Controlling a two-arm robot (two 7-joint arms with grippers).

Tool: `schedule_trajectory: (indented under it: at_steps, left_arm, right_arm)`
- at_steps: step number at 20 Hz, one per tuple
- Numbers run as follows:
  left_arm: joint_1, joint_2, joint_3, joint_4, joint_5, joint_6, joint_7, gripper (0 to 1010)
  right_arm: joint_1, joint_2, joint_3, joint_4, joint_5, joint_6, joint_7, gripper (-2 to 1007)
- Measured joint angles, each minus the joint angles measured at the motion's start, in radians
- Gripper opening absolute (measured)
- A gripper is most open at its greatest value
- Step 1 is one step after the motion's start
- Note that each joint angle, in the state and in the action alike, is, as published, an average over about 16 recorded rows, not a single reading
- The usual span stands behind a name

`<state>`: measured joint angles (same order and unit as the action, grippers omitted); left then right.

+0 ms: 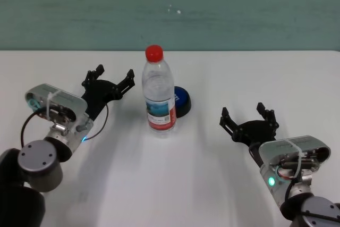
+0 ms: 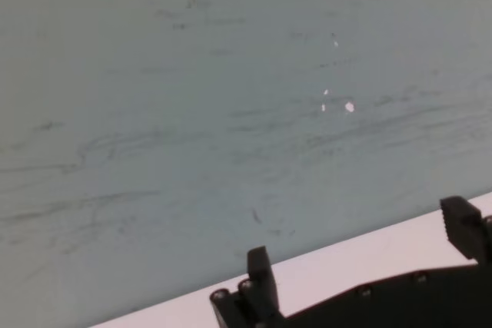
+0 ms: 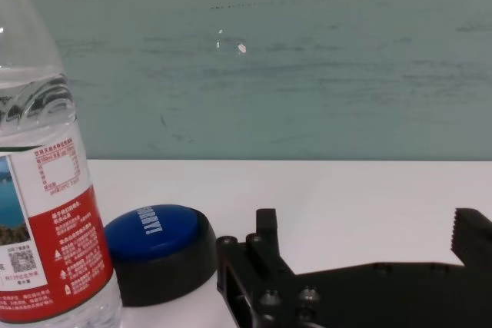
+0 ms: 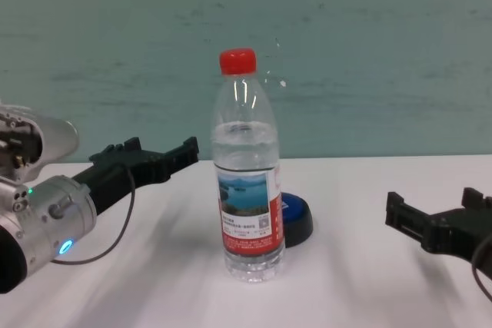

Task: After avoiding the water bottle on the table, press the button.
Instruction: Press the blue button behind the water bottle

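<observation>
Both grippers' fingers are standing spread wide, holding nothing and touching nothing. Left gripper (image 1: 110, 77) is hovering over the plain white flat tabletop (image 1: 175, 184), just left of the tall clear plastic water bottle with red screw cap (image 1: 159, 93), fingers pointing toward the far edge and clear of the bottle. Right gripper (image 1: 247, 114) is sitting on the right side, well apart from the bottle, also empty.

Bottle is standing upright near the table's middle. Low round button with blue top and black base ring (image 1: 182, 101) is sitting just behind and to the right of the bottle, partly hidden by it in the head and chest views.

Right wrist view is showing the most of the button (image 3: 161, 251): blue dome with white lettering, black ring, right beside the bottle's red label band (image 3: 50, 243); cannot tell if they are touching. Left wrist view is showing only spread black fingertips (image 2: 260, 270), a strip of table and the teal wall (image 2: 231, 74); no bottle or button there. Chest view is showing both grippers at about the bottle's lower half.
</observation>
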<state>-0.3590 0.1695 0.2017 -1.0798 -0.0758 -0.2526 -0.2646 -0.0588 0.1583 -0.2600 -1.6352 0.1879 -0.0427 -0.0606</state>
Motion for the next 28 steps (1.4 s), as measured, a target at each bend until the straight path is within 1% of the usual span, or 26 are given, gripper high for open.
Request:
schedule_trajectory:
  at_steps: [8, 28]
  left_arm:
    - [-0.013, -0.004, 0.006, 0.019, 0.009, -0.009, -0.002, 1010]
    - [-0.037, -0.018, 0.017, 0.049, 0.022, -0.025, -0.002, 1010]
  right_arm:
    - [0.0, 0.0, 0.0, 0.0, 0.0, 0.0, 0.0, 1004]
    - [0.0, 0.0, 0.0, 0.0, 0.0, 0.0, 0.0, 1004]
